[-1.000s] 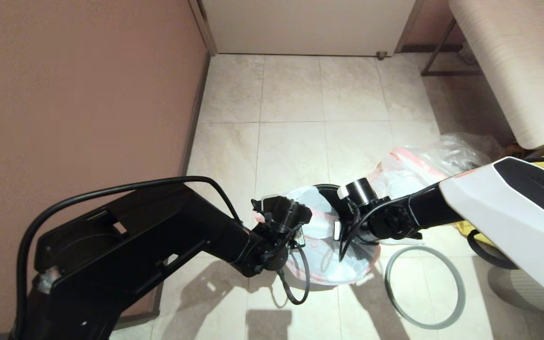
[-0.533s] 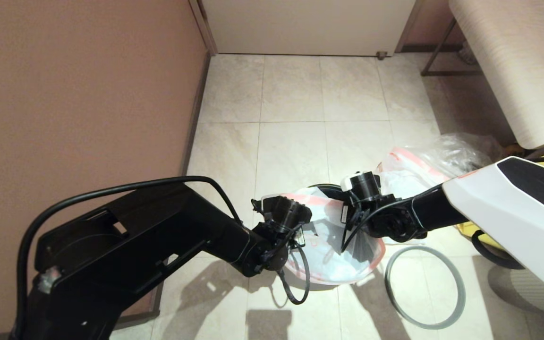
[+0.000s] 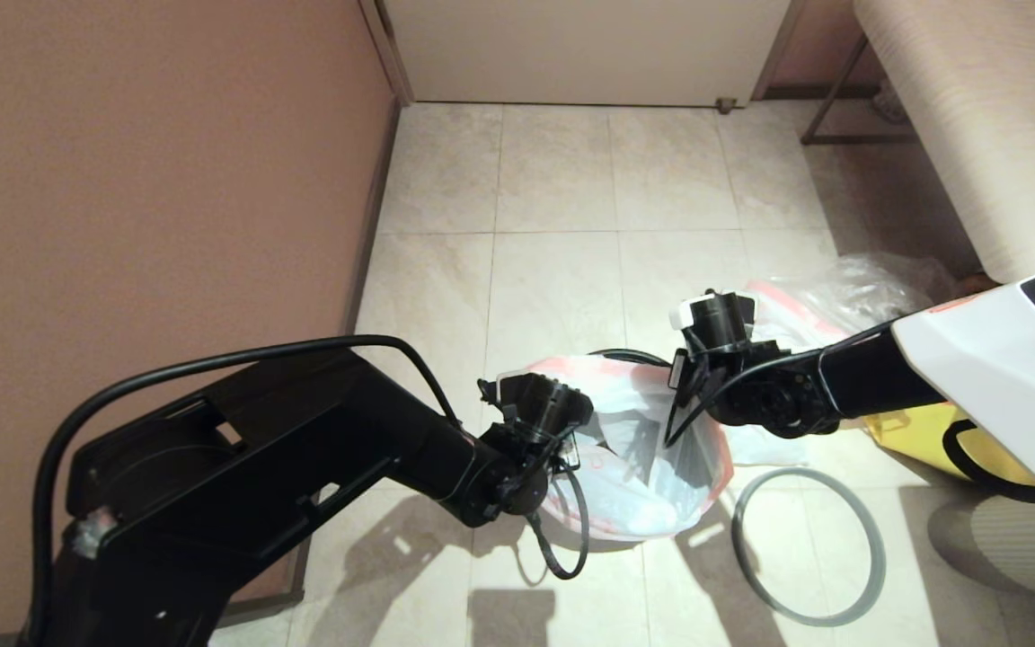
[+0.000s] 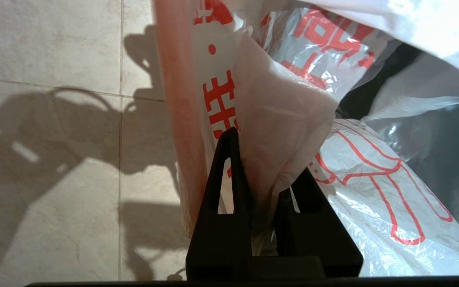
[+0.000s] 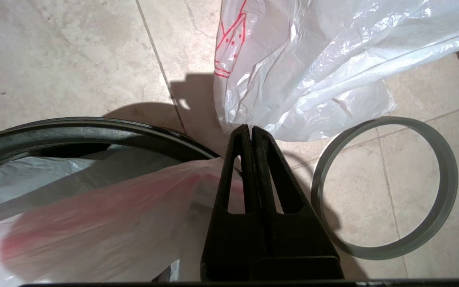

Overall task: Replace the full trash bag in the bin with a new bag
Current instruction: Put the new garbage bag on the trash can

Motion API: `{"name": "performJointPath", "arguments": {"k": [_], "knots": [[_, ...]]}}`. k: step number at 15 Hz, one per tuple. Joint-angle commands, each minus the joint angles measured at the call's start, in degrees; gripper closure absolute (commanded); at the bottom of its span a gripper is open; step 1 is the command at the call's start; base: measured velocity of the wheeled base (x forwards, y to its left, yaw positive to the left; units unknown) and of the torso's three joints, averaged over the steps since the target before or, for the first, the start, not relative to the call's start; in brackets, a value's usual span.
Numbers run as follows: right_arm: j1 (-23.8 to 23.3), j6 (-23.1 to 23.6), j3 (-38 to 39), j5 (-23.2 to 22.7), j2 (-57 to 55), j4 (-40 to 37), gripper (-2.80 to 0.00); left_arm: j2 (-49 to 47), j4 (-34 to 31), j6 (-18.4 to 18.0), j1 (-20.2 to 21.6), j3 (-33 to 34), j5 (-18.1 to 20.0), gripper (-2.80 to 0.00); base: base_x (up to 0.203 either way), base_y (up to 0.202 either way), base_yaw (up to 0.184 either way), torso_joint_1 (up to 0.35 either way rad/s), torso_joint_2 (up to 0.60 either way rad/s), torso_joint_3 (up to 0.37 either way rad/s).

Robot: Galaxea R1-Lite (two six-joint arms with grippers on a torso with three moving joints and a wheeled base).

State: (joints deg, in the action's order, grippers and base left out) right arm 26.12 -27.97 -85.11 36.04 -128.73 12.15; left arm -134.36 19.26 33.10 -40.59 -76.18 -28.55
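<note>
Here — new bag [image 4: 277,119] between left gripper [image 4: 265,159] jaws

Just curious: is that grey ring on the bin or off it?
Off. The grey ring lies flat on the floor beside the bin, apart from it.

Bright overhead light throws hard arm shadows on the floor [image 3: 553,270]; glare flares on the bag [image 4: 373,167]; wrist views stay sharp.
</note>
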Motion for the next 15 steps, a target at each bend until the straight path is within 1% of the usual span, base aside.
{"name": "performJointPath", "arguments": {"k": [1, 2, 3, 4, 5, 7, 9, 11, 13, 15], "knots": [[-0.8, -0.1, -0.2, 0.1, -1.5, 0.1, 0.0, -0.1, 0.2, 0.2, -0.1, 0.1, -0.2, 0.0, 0.0, 0.0, 0.0, 0.0, 0.0, 0.0], [-1.8, -0.2, -0.9, -0.2, -3.1, 0.2, 0.0, -0.1, 0.2, 0.2, -0.1, 0.1, -0.1, 0.0, 0.0, 0.0, 0.0, 0.0, 0.0, 0.0], [-2.7, -0.3, -1.8, -1.8, -5.0, 0.2, 0.0, -0.1, 0.2, 0.2, -0.1, 0.1, -0.2, 0.0, 0.0, 0.0, 0.0, 0.0, 0.0, 0.0], [-3.5, -0.3, -2.7, -4.7, -6.1, 0.2, 0.0, -0.2, 0.2, 0.1, -0.1, 0.1, -0.2, 0.0, 0.0, 0.0, 0.0, 0.0, 0.0, 0.0], [-4.1, -0.4, -2.9, -5.4, -5.9, 0.2, 0.0, -0.3, 0.2, 0.1, 0.0, 0.0, -0.2, 0.0, 0.0, 0.0, 0.0, 0.0, 0.0, 0.0], [-4.7, -0.5, -1.7, -5.4, -2.0, -0.2, 0.0, -0.5, 0.1, 0.0, 0.0, -0.1, -0.2, 0.0, 0.0, 0.0, 0.0, 0.0, 0.0, 0.0], [-5.0, 0.0, 3.5, -5.7, 5.5, -2.6, 0.0, -0.7, -0.1, -0.1, 0.0, -0.1, -0.2, 0.0, 0.0, 0.0, 0.0, 0.0, 0.0, 0.0], [-4.3, -0.1, 7.9, -6.6, 9.4, -9.2, 0.0, -0.9, -0.2, -0.2, 0.1, -0.2, 0.2, 0.0, 0.0, 0.0, 0.0, 0.0, 0.0, 0.0], [-1.9, 0.3, 8.6, -6.7, 10.6, -10.4, 0.0, -1.1, -0.3, -0.2, -0.4, 0.0, 0.1, 0.0, 0.0, 0.0, 0.0, 0.0, 0.0, 0.0], [-0.3, 4.1, 9.0, -6.6, 10.1, -10.4, 0.0, -1.4, -0.3, -0.3, -0.4, -0.1, 0.1, 0.0, 0.0, 0.0, 0.0, 0.0, 0.0, 0.0]]}}
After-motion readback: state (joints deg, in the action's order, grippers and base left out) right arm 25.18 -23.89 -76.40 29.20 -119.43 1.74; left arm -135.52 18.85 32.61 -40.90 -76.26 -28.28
